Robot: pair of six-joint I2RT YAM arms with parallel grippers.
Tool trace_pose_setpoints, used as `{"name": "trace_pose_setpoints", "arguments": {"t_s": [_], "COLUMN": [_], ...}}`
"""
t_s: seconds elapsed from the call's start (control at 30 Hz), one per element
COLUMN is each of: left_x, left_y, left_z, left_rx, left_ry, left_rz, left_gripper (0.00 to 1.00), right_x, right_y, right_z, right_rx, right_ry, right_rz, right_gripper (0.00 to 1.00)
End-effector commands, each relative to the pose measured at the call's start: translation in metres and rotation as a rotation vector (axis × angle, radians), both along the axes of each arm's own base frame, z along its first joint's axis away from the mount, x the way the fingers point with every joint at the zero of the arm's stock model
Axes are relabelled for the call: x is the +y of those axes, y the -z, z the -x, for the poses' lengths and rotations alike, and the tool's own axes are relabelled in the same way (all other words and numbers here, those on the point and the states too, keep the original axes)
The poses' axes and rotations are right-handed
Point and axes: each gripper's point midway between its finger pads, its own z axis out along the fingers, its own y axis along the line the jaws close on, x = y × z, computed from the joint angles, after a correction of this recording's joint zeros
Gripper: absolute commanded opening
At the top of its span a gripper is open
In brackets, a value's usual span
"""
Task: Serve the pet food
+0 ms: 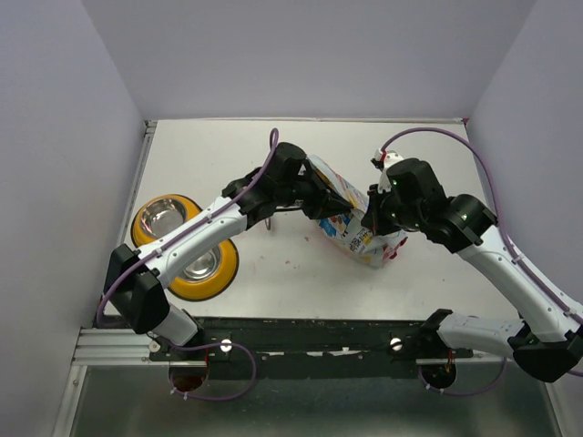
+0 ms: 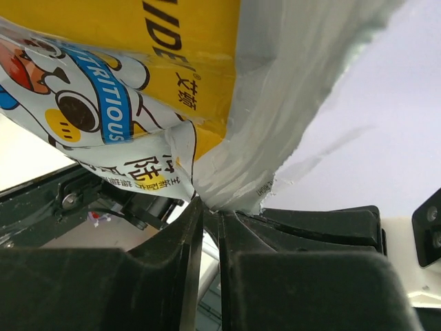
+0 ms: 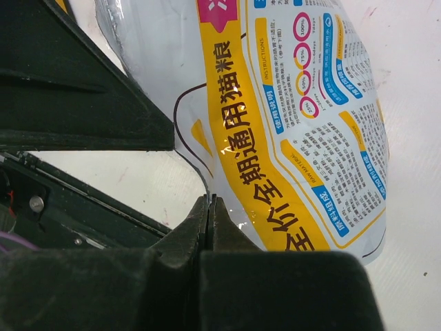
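Pinching a torn, whitish corner of the bag (image 2: 193,55), the left gripper (image 2: 209,208) has its two dark fingers (image 2: 185,241) drawn nearly together, with only the crumpled film between them. Above that pinch the bag fills the left wrist view: a yellow panel with black lettering, a blue band and a cartoon face on white. The torn edge runs up and to the right against the pale wall.

The right gripper (image 3: 209,204) is pressed tight together. The thin, glossy edge of the bag runs into its fingertips, so it seems to nip that edge. From there the bag's printed back spreads up and to the right, with a yellow stripe of characters, blue headings and small pink rings.

From above, the bag sits at mid-table between the two grippers – the left over its middle, the right against its right side. It slants from upper left to lower right. Whether its lower end touches the table (image 1: 291,273) I cannot tell.

The pet food itself is out of sight; only its bag shows.

Well to the left stands the yellow feeder (image 1: 226,271) with two steel bowls, apart from the bag. The left arm reaches across above it, and its lower bowl is partly hidden by that arm.
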Motion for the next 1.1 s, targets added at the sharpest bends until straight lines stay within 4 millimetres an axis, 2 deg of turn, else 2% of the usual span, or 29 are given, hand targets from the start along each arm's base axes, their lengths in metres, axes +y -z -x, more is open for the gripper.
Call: {"name": "trace_pose_setpoints", "arguments": {"t_s": [0.0,0.07,0.4,0.53,0.63,0.77,0.9,1.07], "left_x": [0.000,0.001,-0.001,-0.001,-0.002,-0.004,-0.004,-0.004], "left_y": [0.024,0.024,0.008,0.001,-0.006,-0.013,-0.013,-0.010], "left_z": [-0.004,-0.004,-0.005,-0.007,-0.009,-0.011,-0.010,-0.008], "left_rx": [0.030,0.027,-0.038,-0.059,-0.079,-0.082,-0.070,-0.059], "left_ry": [0.014,0.024,0.080,0.092,0.101,0.112,0.110,0.111], "left_rz": [-0.064,-0.081,-0.087,-0.083,-0.085,-0.083,-0.082,-0.084], "left_gripper": [0.12,0.00,0.00,0.00,0.00,0.00,0.00,0.00], "right_x": [0.017,0.017,0.000,0.000,0.007,0.014,0.009,-0.001], "right_y": [-0.019,-0.020,-0.038,-0.036,-0.032,-0.037,-0.030,-0.025], "right_z": [-0.003,-0.005,-0.023,-0.029,-0.023,-0.016,-0.018,-0.020], "right_rx": [-0.020,-0.024,-0.077,-0.082,-0.065,-0.078,-0.077,-0.079], "right_ry": [-0.036,-0.041,-0.001,-0.029,-0.094,-0.149,-0.135,-0.110], "right_rz": [-0.081,-0.069,0.073,0.125,0.112,0.069,0.103,0.150], "right_gripper": [0.04,0.07,0.32,0.33,0.34,0.39,0.38,0.31]}}
